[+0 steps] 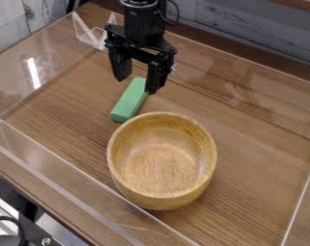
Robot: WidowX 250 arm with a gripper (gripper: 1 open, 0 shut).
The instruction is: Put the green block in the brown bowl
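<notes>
The small, flat, bright green rectangular block (131, 99) lies on the brown wood-grain surface (67, 110), directly beneath the black two-fingered gripper (138, 77), its upper end between and just below the fingertips. The gripper points straight down with its jaws spread wide and holds nothing. Below the gripper, nearer the camera, sits the large round light-brown wooden bowl (162, 159), its rim just beside the block's lower end.
</notes>
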